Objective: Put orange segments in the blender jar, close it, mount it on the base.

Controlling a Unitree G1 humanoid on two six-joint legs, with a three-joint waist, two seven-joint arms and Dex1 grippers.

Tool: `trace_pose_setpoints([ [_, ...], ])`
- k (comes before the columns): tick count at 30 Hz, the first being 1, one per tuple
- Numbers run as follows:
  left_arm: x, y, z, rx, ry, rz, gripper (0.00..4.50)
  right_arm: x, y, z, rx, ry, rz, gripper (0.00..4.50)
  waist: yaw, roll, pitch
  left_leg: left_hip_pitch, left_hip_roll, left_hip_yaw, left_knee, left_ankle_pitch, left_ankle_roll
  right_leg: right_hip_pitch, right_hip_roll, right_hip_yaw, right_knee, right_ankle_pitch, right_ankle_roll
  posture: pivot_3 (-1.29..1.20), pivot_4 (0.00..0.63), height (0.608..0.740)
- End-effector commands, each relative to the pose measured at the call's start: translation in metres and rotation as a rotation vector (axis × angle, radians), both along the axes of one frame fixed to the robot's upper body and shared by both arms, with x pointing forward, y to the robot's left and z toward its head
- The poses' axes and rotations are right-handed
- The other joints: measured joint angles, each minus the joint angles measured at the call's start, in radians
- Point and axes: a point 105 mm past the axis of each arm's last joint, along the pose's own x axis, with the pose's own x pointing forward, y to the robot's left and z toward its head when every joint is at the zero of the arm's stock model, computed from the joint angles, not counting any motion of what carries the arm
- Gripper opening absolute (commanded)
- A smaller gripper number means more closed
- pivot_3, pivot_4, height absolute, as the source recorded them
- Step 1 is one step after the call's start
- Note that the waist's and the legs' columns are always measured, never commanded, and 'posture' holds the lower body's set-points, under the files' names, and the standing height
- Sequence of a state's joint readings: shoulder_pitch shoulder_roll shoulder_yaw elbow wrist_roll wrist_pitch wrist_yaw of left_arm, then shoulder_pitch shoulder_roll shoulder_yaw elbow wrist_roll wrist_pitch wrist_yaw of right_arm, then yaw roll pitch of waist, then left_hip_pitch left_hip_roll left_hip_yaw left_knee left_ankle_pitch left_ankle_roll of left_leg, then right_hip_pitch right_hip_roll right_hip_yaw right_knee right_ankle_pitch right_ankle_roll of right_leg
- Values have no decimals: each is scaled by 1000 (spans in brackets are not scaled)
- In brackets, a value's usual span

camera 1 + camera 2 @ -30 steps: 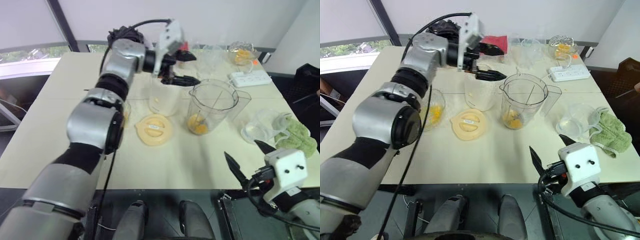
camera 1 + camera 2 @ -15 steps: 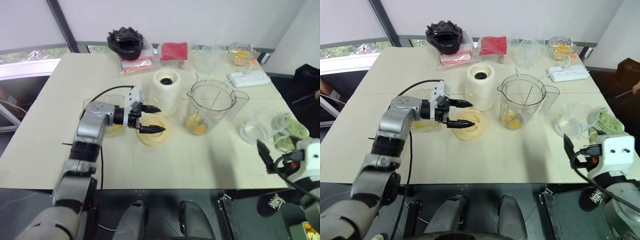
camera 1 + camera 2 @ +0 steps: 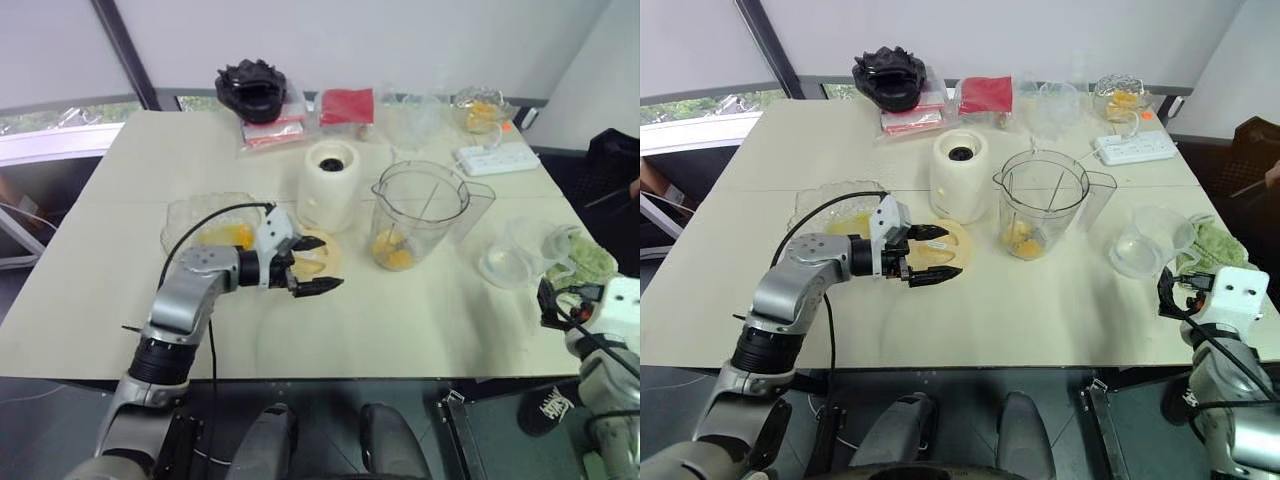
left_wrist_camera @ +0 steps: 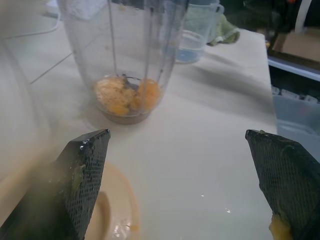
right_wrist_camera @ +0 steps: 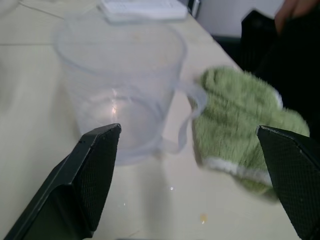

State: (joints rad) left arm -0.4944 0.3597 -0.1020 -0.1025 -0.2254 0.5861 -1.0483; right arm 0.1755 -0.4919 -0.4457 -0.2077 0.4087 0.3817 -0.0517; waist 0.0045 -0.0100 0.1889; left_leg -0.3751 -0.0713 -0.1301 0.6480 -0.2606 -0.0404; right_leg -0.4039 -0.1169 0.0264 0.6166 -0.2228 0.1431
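Observation:
The clear blender jar (image 3: 425,205) stands open-topped at mid-table with orange segments (image 3: 394,254) at its bottom, around the blade hub. The cream-white base (image 3: 329,186) stands just to its left. More orange segments lie in a shallow clear bowl (image 3: 212,228) at the left. My left gripper (image 3: 951,252) is open and hovers low over the flat pale-yellow lid (image 3: 320,263), pointing toward the jar (image 4: 125,55). Its fingers hold nothing, and one fingertip (image 4: 278,231) carries a bit of orange pulp. My right gripper (image 5: 189,131) is open and empty at the table's right edge, facing a clear cup (image 5: 120,95).
A green cloth (image 3: 588,256) lies beside the clear cup (image 3: 510,262) at the right. At the back are a white power strip (image 3: 497,157), a bowl of orange pieces (image 3: 478,108), a red packet (image 3: 347,105) and a black object (image 3: 250,85).
My left arm has swung down from above the base to just over the lid. My right gripper has moved out to the table's right edge. Both stayed open.

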Motion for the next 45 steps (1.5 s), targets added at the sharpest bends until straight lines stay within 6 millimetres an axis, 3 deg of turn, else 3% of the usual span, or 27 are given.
trace_pose_setpoints([
  [1,-1,1,11,-5,-45,-3,4485,5,-5,8,-32,-46,-18,4500,-4,1,0,0,0,0,0,0,0,0,0,0,0,0,1,0,150,740],
  [18,-8,9,6,12,-50,12,4485,26,-33,12,-35,-115,-157,4500,-19,2,0,0,0,0,0,0,0,0,0,0,0,0,0,0,150,740],
  [45,-3,13,8,52,-120,25,4485,51,-48,5,12,-131,-197,4500,-21,2,0,0,0,0,-1,0,0,0,0,0,-1,0,0,0,150,740],
])
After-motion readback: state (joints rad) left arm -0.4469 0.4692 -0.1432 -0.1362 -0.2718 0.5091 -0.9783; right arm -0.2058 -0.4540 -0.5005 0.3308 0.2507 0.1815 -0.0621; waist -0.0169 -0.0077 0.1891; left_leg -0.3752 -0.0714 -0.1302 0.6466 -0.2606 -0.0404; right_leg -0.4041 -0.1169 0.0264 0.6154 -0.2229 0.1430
